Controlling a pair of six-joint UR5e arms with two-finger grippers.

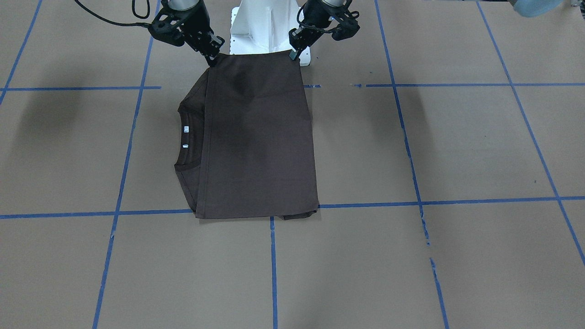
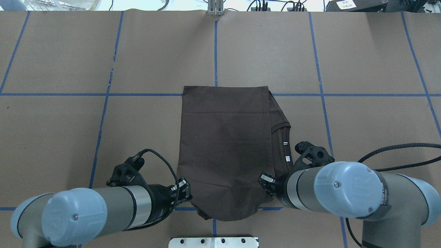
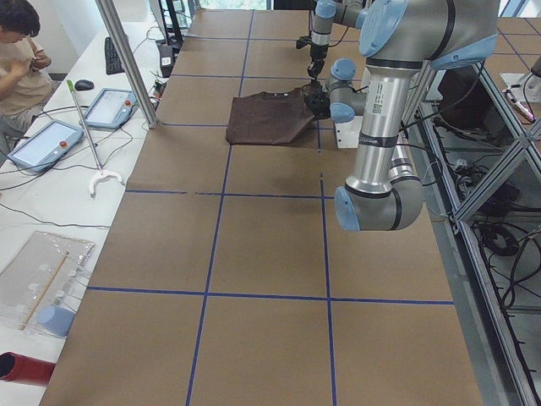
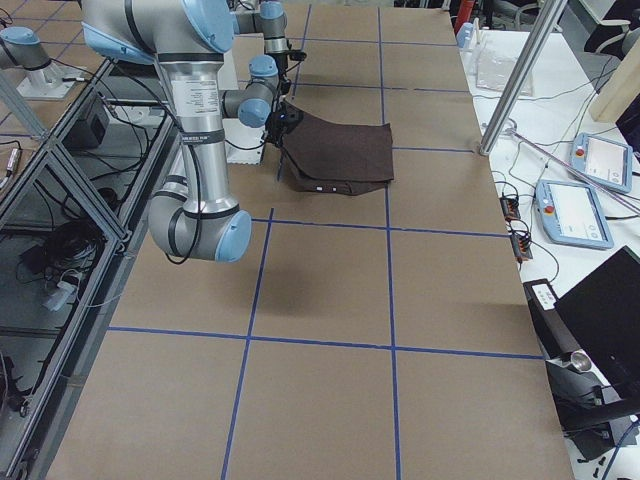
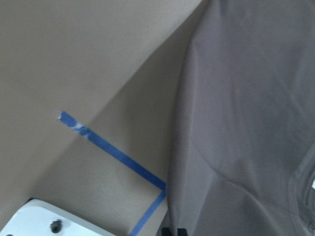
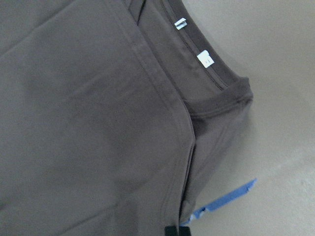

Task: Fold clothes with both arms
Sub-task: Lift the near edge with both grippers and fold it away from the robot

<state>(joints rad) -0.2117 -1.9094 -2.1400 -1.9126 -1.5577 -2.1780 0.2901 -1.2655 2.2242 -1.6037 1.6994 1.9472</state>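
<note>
My left pincer [image 1: 295,55] and right pincer [image 1: 211,58] each pinch a corner of the shirt [image 1: 260,137]; white tags [image 6: 206,60] just beyond the right one, print unreadable.

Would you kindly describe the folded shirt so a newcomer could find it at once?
On the brown table taped into blue squares, look before the white pedestal base. The dark brown T-shirt lies folded, the black left gripper and right gripper pinching its base-side corners; it is the only cloth, with white neck tags.
</note>
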